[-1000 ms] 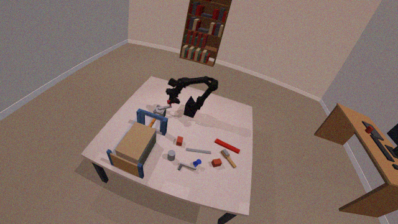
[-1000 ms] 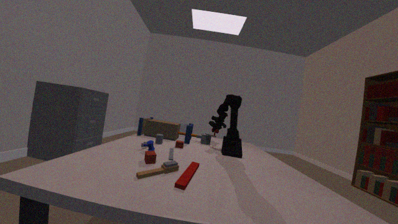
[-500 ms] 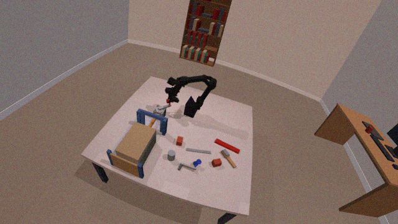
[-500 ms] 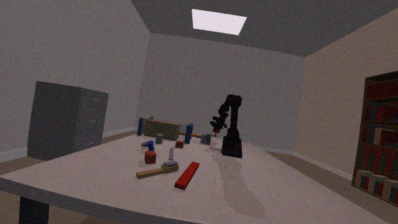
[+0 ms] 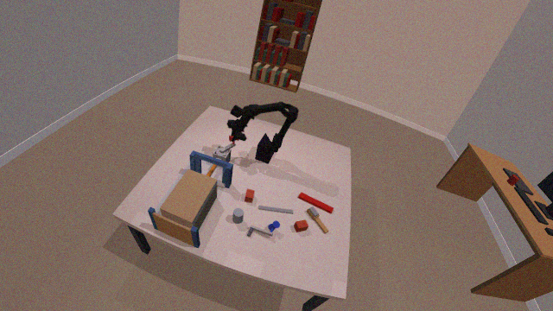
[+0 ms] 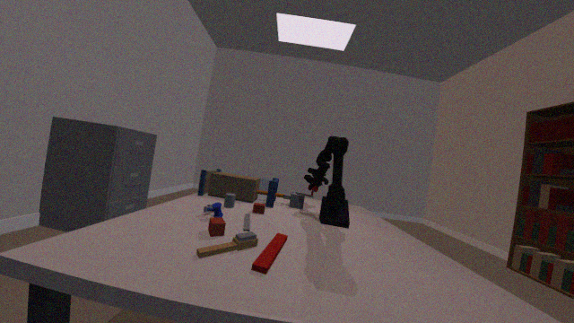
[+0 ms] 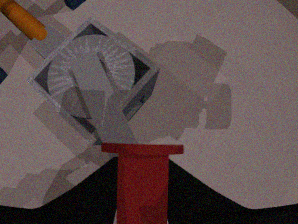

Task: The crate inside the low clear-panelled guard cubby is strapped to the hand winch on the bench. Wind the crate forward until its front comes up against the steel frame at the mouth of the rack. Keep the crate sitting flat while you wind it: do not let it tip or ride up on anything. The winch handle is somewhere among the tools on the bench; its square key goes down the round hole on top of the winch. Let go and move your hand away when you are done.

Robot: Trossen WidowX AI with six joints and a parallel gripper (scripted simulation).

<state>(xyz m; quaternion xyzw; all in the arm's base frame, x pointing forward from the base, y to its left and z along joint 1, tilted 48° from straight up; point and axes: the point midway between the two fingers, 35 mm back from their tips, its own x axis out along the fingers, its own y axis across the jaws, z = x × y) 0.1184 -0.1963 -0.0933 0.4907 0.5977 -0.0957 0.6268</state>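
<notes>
The brown crate (image 5: 190, 194) (image 6: 233, 187) sits flat in the cubby, its front short of the blue steel frame (image 5: 212, 160) (image 6: 272, 193), with a gap between. An orange strap (image 5: 212, 170) (image 7: 22, 19) runs from the crate's side through the frame towards the grey winch (image 5: 221, 155) (image 6: 297, 201) (image 7: 57, 75). The grey crank handle (image 5: 227, 148) (image 7: 117, 120) lies across the winch top. My gripper (image 5: 234, 138) (image 6: 315, 187) (image 7: 140, 164) is shut on its red grip, just off the winch's side. The key and hole are hidden under the crank arm.
A brown end board (image 5: 174, 227) with blue posts stands behind the crate. A red block (image 5: 250, 195) and grey cylinder (image 5: 238, 215) stand beside the cubby. Farther off lie a grey bar (image 5: 276, 210), blue-knobbed crank (image 5: 262, 231), second red block (image 5: 301, 225), hammer (image 5: 320, 221) and red bar (image 5: 315, 202).
</notes>
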